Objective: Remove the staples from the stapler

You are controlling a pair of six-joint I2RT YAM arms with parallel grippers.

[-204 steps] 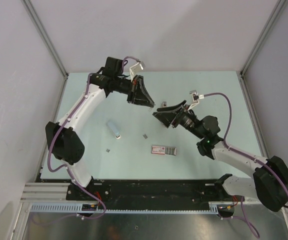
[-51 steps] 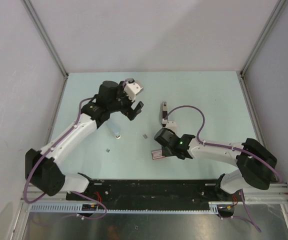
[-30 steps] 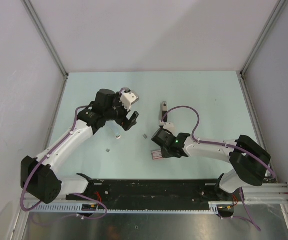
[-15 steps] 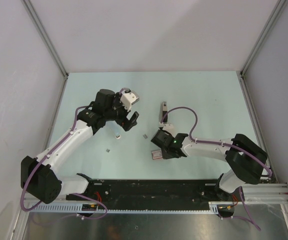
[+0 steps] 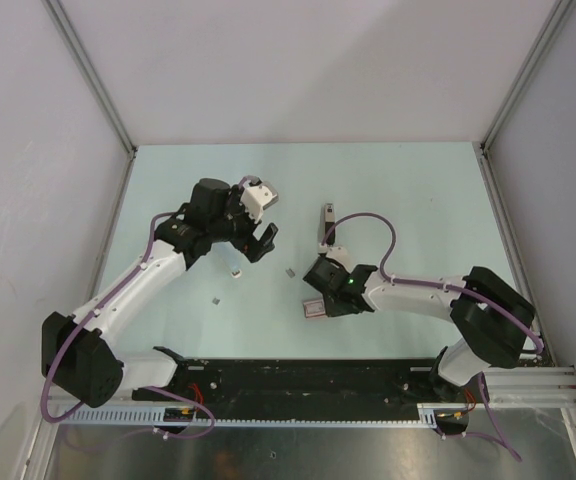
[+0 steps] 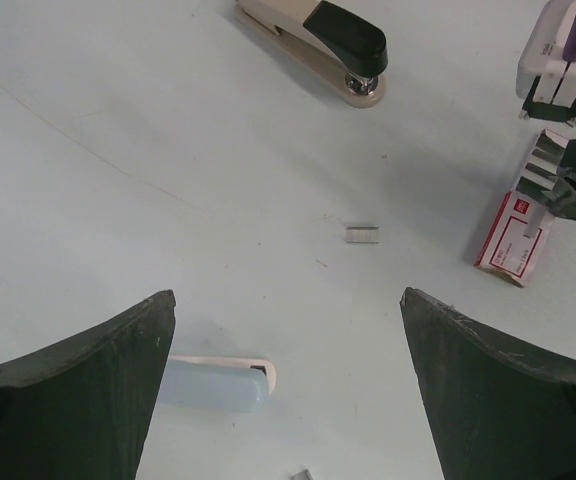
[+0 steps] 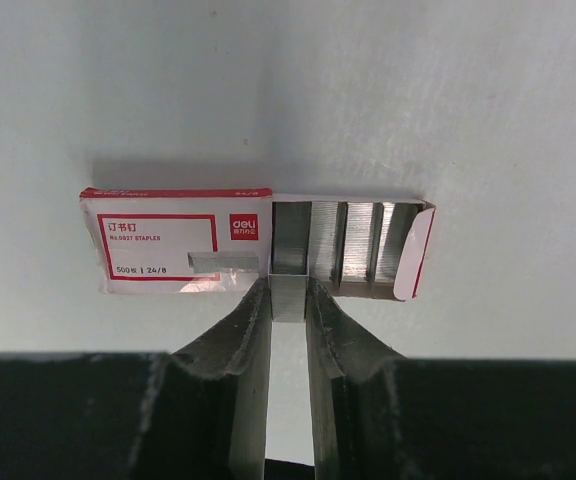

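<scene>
The right tool (image 7: 288,288) is standing narrow, its two fingers pinching a short staple strip (image 7: 288,300) right at the near edge of the staple box (image 7: 173,240), just where the open tray (image 7: 353,240) is sticking out of the red-and-white sleeve. It is reaching low over the box, most likely because the strip is being lodged beside the rows already lying in the tray. Whether the strip is going in or coming out cannot be told from here. The left tool (image 6: 288,300) is hanging wide open with nothing between its fingers, well to the left of the box and above the desk (image 6: 118,120). It is probably waiting there so as not to crowd the other arm. The stapler (image 6: 318,40) is lying closed on the desk beyond the box, apart from it and touched by neither tool, so more emptying may be waiting on a fresh grasp. One loose staple piece (image 6: 363,234) is lying between the box and the left tool, and a pale blue piece (image 6: 208,385) is lying farther left of the box, under the left tool. Both look like leftovers that are being ignored for now.
</scene>
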